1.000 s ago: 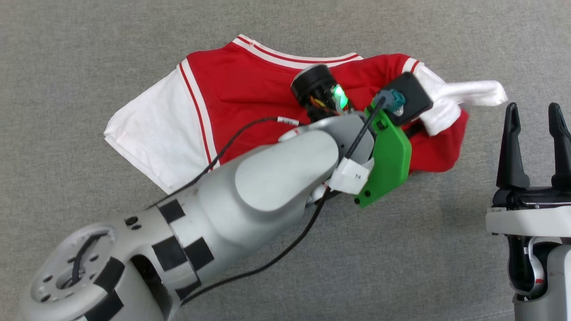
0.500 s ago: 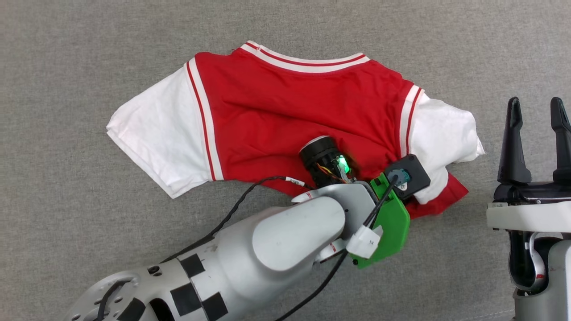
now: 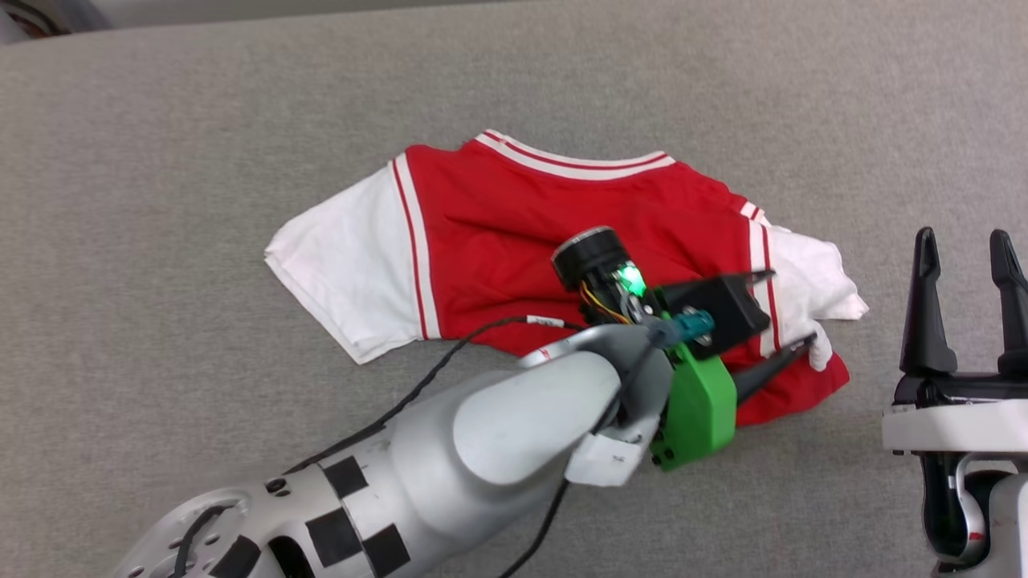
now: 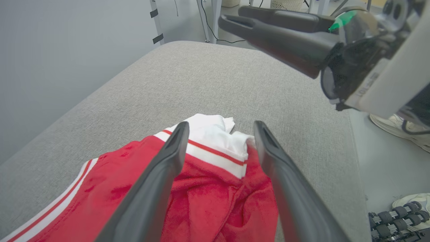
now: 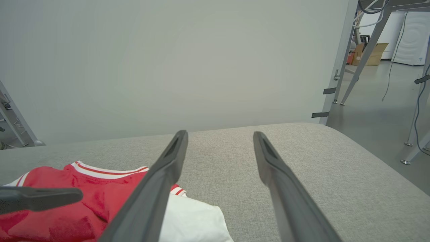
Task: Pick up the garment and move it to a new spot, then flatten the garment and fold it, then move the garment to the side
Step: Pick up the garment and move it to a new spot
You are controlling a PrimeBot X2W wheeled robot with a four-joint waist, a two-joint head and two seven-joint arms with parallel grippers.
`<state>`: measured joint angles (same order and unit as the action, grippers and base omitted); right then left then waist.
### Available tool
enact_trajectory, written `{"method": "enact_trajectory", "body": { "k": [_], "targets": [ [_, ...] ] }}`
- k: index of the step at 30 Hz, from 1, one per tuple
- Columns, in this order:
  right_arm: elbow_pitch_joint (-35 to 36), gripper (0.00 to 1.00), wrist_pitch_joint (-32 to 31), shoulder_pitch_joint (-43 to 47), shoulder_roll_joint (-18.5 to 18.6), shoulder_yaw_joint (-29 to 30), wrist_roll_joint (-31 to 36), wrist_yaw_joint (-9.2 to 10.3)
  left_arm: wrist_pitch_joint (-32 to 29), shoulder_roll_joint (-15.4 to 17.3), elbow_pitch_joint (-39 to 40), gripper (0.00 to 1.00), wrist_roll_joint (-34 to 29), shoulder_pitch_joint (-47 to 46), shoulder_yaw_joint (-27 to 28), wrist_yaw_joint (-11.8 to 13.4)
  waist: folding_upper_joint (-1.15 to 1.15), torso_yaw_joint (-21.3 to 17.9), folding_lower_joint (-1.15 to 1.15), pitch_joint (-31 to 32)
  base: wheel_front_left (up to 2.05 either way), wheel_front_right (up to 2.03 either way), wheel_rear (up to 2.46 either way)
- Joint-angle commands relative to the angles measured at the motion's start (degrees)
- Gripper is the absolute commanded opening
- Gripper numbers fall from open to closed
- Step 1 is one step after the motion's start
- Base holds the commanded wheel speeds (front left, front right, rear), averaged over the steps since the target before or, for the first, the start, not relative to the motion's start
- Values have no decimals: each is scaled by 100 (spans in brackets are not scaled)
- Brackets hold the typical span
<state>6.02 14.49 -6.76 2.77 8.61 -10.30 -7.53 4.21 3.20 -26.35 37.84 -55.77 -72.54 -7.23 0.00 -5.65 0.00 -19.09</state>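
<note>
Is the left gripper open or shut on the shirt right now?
Open: the two dark fingers of the left gripper stand apart, a white sleeve of the garment lying loose between them.

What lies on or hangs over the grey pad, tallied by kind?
Shirt: 1, lying on the pad
Tools: 2, left tool open over the shirt's sleeve, right tool open off to the side
Total: 3
</note>
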Motion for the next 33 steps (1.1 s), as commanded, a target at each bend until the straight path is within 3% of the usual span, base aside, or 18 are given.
{"method": "enact_trajectory", "body": {
  "k": [1,6,11,20,25,33],
  "targets": [
    [-15,100,51,103,10,23,43,4,201,37,-65,100,-1,59,116,83,0,294,0,425,0,0,0],
    [-40,100,51,295,10,51,79,4,822,257,-179,100,54,228,587,512,0,468,0,723,0,0,0],
    [-46,100,51,431,10,48,102,4,1053,558,-113,100,51,519,1174,942,0,608,0,890,0,0,0],
    [-51,100,51,520,10,11,141,4,1077,1197,954,100,-791,1666,2989,1644,0,772,0,1032,0,0,0],
    [-53,100,51,568,10,-35,152,4,1077,1377,1366,100,-1340,2559,3897,1779,0,810,0,1109,0,0,0],
    [-37,100,51,662,10,-114,158,4,1078,1116,1916,100,-1884,3951,5384,1763,0,824,0,1206,0,0,0]
  ]
}}
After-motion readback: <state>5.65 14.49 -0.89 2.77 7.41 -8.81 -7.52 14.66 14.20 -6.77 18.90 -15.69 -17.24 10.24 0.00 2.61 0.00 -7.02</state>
